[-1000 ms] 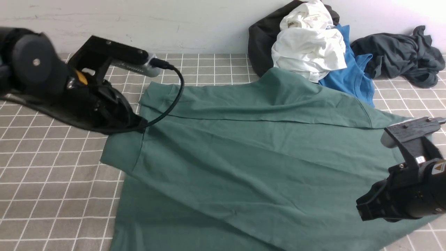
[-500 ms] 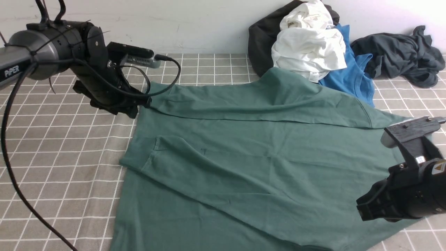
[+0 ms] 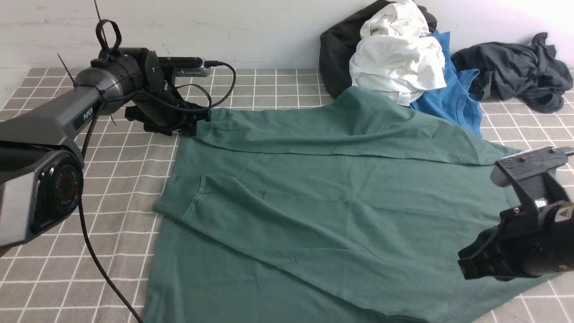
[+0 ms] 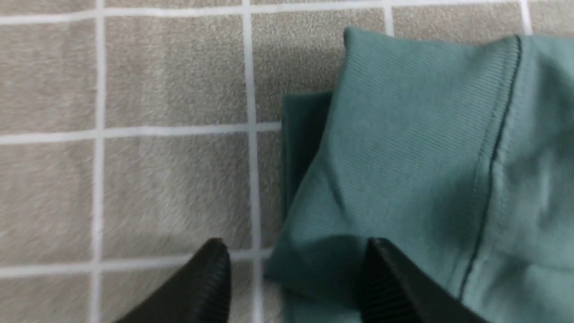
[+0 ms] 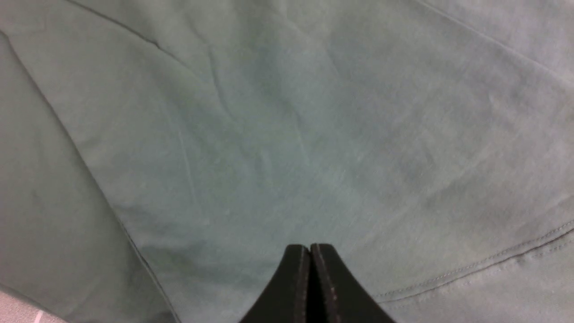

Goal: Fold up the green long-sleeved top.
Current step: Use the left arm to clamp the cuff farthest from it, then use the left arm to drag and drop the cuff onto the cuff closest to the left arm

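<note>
Grey checked table point(image 3: 67, 269): I see top point(image 3: 314, 202) spread across middle. My left gripper point(image 4: 291, 251) open at cuff point(image 4: 403, 134), toward far-left corner. Right gripper point(image 5: 310, 251) closed, empty, over top toward near-right corner.

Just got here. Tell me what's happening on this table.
A two-armed robot is folding the green long-sleeved top spread on the checked table. Its left claw stands open at a ribbed cuff on the top's far left corner. The right claw is shut and empty above the top's right side.
</note>
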`<state>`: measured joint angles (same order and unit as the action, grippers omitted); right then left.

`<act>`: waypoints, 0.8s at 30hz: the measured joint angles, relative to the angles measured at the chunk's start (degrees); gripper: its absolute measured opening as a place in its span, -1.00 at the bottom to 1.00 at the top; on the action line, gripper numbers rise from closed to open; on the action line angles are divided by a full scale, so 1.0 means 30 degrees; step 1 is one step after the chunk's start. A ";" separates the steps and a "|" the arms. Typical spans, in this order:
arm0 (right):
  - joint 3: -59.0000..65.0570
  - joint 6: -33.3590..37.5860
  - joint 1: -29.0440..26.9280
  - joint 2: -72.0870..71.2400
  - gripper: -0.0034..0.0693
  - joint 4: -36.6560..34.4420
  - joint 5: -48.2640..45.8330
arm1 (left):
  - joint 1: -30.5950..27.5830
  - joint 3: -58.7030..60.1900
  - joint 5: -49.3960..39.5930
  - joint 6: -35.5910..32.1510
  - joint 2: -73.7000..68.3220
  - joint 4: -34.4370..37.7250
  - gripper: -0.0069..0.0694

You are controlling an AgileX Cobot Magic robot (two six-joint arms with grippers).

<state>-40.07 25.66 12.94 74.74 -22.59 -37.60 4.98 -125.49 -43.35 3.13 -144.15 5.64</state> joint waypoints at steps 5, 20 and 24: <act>0.0000 0.0000 0.0000 0.0000 -0.93 0.0000 0.0077 | 0.0000 -0.0107 0.0461 -0.0003 -0.0029 -0.0075 -0.59; -0.0030 0.0000 0.0000 0.0000 -0.93 0.0000 0.0119 | 0.0155 -0.0131 -0.5147 -0.0419 0.3486 -0.0075 -0.81; -0.0030 0.0000 0.0000 0.0000 -0.93 0.0000 0.0055 | 0.0469 -0.0078 -0.8383 -0.1882 0.4858 -0.0075 -0.81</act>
<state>-40.16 25.66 12.94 74.74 -22.59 -37.44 6.39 -125.72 -68.50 -2.51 -129.57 5.42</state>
